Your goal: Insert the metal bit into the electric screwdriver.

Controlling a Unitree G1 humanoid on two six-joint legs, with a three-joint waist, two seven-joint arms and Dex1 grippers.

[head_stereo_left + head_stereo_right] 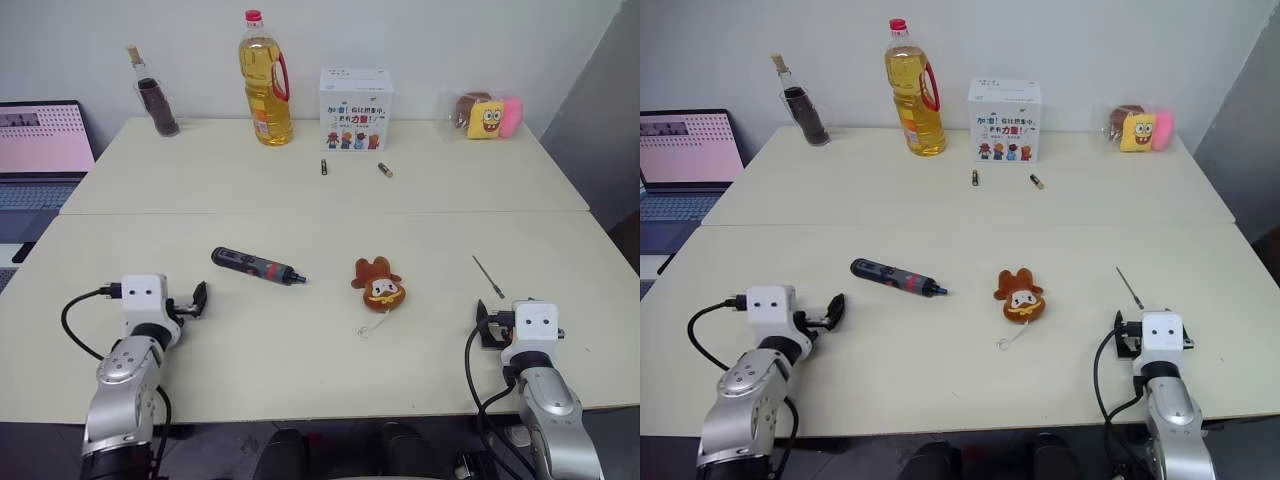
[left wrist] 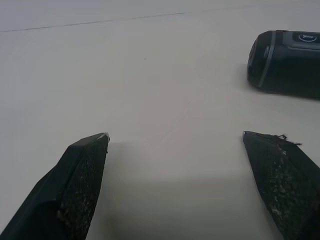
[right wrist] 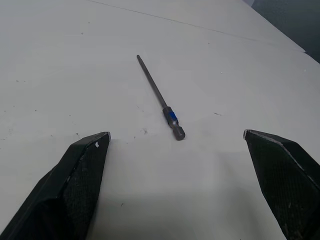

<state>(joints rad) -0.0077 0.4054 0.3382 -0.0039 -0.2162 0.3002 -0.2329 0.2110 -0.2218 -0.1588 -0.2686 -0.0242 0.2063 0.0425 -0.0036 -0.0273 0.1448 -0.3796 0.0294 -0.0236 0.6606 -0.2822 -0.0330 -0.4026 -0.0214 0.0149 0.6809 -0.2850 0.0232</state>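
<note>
- The electric screwdriver [image 1: 257, 266] is seen lying flat on the surface [image 1: 300, 370], left of centre, its tapered tip directed to the right and slightly toward the near edge.
- The metal bit [image 1: 488, 276] is seen lying flat on the right side of the surface, well apart from the screwdriver, with a small brown plush toy [image 1: 378, 284] between the two.
- The left hand [image 1: 196, 300] is held low over the near left part of the surface, fingers spread wide apart and nothing between them. The blunt rear end of the screwdriver appears just beyond it and off to its right in the left wrist view; no contact is observed.
- The right hand [image 1: 1124, 334] is held low at the near right, fingers likewise spread wide and empty. The bit lies just ahead of it, roughly centred between the fingers in the right wrist view, its thicker blue-banded end nearest.
- Judgement: each tool is placed on the side of the hand nearest it, so the bit is likely meant for the right hand and the screwdriver for the left. Nothing has been grasped; the task is judged to be at its start.
- Judgement: the bit is slim and flat against the surface, so a slip during pickup is possible.
- At the far side, an oil bottle [image 1: 265, 80], a white box [image 1: 355, 96], two small batteries [image 1: 354, 168] and a yellow sponge toy [image 1: 486, 117] are noted, clear of the working area.
</note>
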